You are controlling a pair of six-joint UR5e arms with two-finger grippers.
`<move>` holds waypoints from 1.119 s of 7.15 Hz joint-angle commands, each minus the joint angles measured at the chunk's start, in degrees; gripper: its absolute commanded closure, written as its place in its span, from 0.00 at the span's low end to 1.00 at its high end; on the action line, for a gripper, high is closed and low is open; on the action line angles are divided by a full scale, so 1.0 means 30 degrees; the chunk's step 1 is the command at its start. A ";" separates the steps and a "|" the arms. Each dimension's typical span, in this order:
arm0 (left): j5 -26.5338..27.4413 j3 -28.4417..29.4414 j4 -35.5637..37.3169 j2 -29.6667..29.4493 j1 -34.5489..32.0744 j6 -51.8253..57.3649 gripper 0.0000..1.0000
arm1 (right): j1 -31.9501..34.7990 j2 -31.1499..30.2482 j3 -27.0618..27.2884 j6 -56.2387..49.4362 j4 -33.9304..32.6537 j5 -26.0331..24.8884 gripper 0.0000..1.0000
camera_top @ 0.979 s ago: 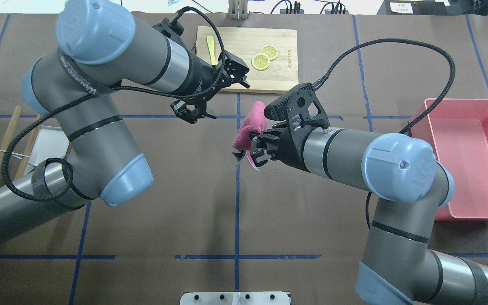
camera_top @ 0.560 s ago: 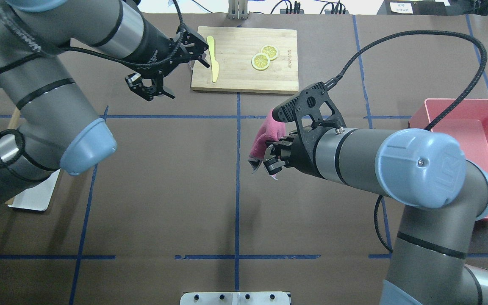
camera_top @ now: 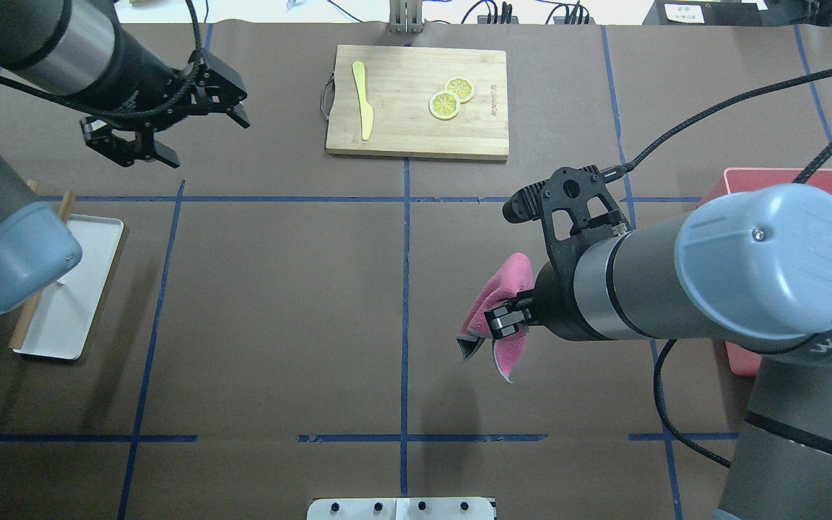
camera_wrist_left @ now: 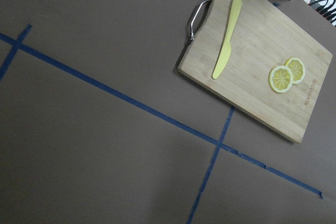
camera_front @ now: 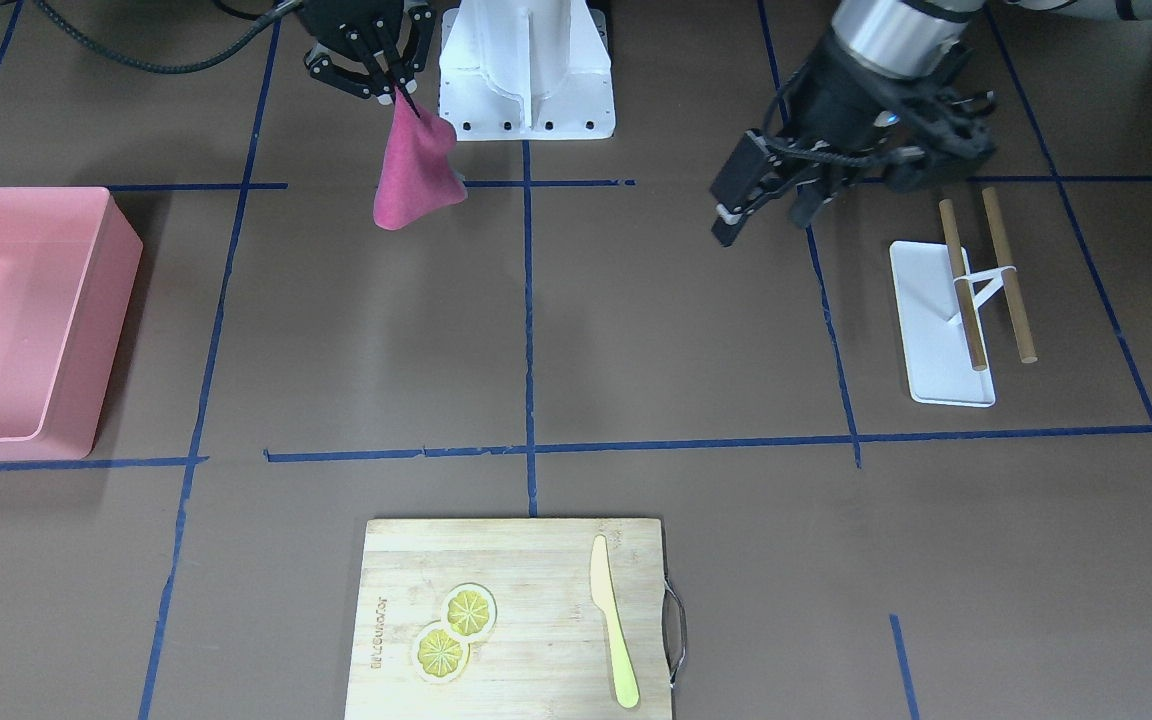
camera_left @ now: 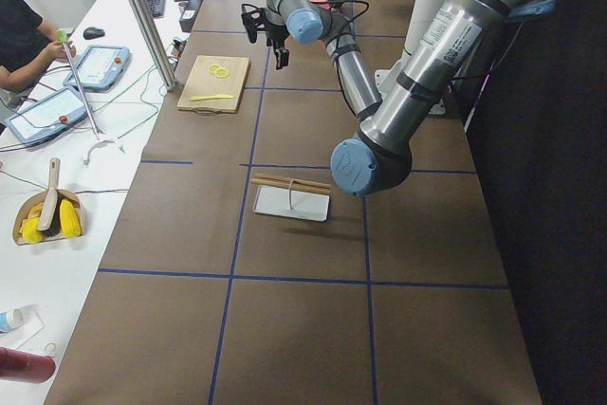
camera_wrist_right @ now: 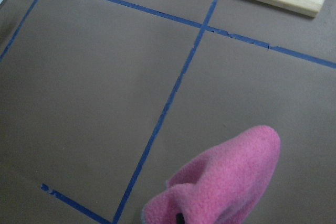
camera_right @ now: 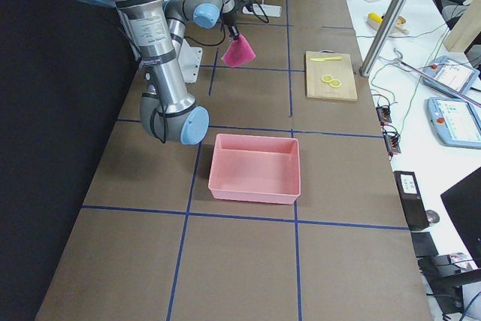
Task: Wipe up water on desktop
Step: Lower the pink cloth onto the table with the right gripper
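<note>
The desktop (camera_top: 279, 303) is a brown surface with blue tape lines; I see no wet patch on it. My right gripper (camera_top: 504, 323) is shut on a pink cloth (camera_top: 497, 307) and holds it above the desktop, right of the centre line. In the front-facing view the cloth (camera_front: 414, 175) hangs from the gripper (camera_front: 391, 85) near the robot's base. The cloth also fills the bottom of the right wrist view (camera_wrist_right: 226, 187). My left gripper (camera_top: 149, 155) is open and empty, raised over the far left of the desktop; it also shows in the front-facing view (camera_front: 761, 215).
A bamboo cutting board (camera_top: 416, 133) at the far middle carries a yellow knife (camera_top: 362, 101) and two lemon slices (camera_top: 451, 97). A pink bin (camera_front: 111, 330) stands at the robot's right. A white tray (camera_front: 941, 320) with wooden sticks lies at its left.
My left arm has swung left, away from the cutting board. My right gripper has carried the cloth back towards the robot and a little to the right.
</note>
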 commanded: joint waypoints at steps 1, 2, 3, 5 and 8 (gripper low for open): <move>-0.0063 -0.1253 0.1618 0.1757 -0.1608 0.2999 0.00 | 0.0058 -0.0024 -0.1567 0.4697 -0.0104 0.1806 0.98; -0.0324 -0.1286 0.1677 0.2667 -0.2254 0.4922 0.00 | -0.0001 -0.0025 -0.2445 0.6727 -0.0016 0.2194 0.97; -0.0327 -0.1315 0.1678 0.3662 -0.3015 0.7030 0.00 | 0.0027 -0.0083 -0.3005 0.7995 -0.0016 0.3590 1.00; -0.0327 -0.1199 0.1677 0.5043 -0.4248 1.0462 0.00 | -0.0002 0.0003 -0.4673 0.7861 0.0043 0.6178 1.00; -0.0327 -0.1139 0.1677 0.7034 -0.5043 1.3747 0.00 | 0.1981 -0.0026 -0.7190 0.6519 0.0014 0.6240 1.00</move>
